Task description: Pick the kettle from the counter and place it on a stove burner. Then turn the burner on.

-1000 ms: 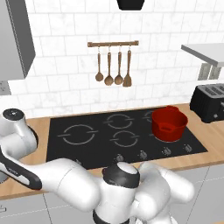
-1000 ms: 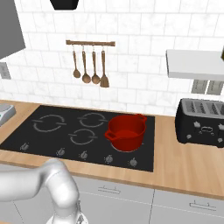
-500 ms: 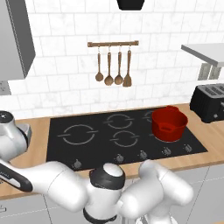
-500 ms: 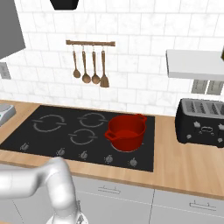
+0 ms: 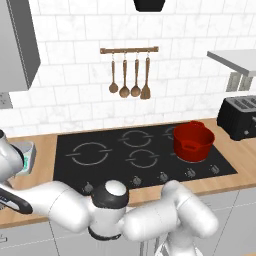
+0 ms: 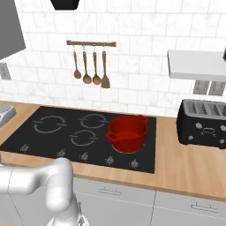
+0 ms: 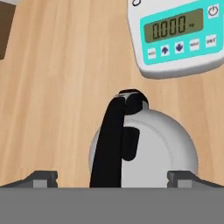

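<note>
Kettle [image 7: 144, 146] directly beneath spread gripper [image 7: 113, 177], on counter [image 7: 61, 87].

A black glass cooktop [image 5: 145, 155] is set into the counter [image 5: 45, 145], with a row of knobs along its front edge. The largest ring marking, the stove burner [image 5: 90, 153], is seen at the left of the cooktop and is bare. A red pot [image 5: 193, 141] is seated on the right front zone. A black toaster [image 5: 241, 117] is placed at far right. Four utensils [image 5: 131, 80] are hung from a wooden rail [image 5: 129, 49] on the tiled wall. A teal-and-white scale [image 5: 23, 158] is partly seen at the left edge, behind the arm.
</note>
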Motion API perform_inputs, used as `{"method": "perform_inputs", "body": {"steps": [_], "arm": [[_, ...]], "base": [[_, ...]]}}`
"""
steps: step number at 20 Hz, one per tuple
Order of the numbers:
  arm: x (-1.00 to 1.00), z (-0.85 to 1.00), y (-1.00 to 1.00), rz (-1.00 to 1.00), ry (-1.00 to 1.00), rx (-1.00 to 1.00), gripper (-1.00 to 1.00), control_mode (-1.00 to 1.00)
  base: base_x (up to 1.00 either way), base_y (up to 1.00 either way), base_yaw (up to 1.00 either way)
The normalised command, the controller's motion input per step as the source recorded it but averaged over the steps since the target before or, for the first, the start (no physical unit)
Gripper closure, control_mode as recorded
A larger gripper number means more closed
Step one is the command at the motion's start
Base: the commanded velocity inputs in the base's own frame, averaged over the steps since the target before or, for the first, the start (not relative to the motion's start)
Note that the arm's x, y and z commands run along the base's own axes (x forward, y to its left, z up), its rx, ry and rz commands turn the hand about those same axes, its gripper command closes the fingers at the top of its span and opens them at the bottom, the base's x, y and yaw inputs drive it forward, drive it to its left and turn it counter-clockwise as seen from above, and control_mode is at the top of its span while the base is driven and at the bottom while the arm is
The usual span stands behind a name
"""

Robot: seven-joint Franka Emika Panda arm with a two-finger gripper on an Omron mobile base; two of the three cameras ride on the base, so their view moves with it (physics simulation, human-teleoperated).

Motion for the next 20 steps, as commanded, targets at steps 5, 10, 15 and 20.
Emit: {"method": "perform_inputs", "body": {"steps": [5,10,15,20], "arm": [[0.21,-0.14,0.08,0.00,0.02,-0.05,1.00,-1.00],[-0.06,0.00,-0.44,0.00,-0.09,0.00,1.00,-1.00],[-0.36,0.00,-0.86,0.00,-0.35,-0.01,1.00,-1.00],[-0.51,0.03,-1.00,0.00,-0.52,-0.04,1.00,-1.00]], "base": [[0.00,0.00,0.00],[0.00,0.00,0.00],[0.00,0.00,0.00],[0.00,0.00,0.00]]}}
